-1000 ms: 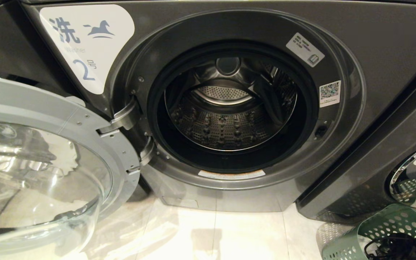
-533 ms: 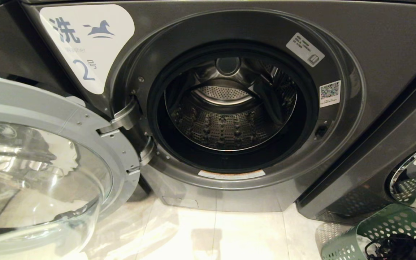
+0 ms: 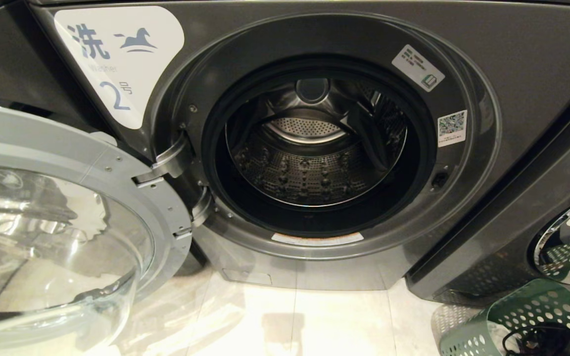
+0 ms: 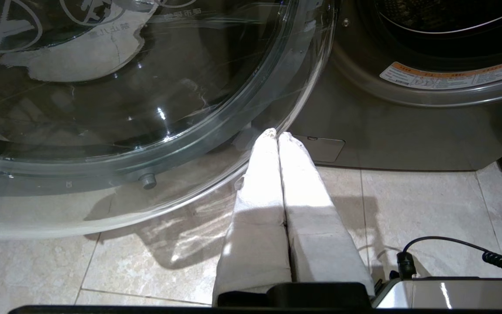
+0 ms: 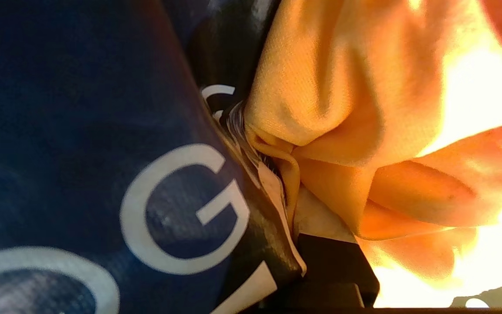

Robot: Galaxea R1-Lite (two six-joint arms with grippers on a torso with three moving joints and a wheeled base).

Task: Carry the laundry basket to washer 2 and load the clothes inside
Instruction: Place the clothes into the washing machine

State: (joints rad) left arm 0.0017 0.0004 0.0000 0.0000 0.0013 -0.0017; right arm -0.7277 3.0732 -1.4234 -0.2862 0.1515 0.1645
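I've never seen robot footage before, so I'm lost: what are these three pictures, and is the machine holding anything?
All three come from one two-armed laundry robot. Its head camera faces washer 2, whose glass door is swung open and whose drum looks empty; the green laundry basket stands on the floor at the right. A camera on the left wrist shows the left claw shut, empty, near the door. The right wrist camera is buried in clothes: the right claw has closed among a navy lettered garment and orange fabric.
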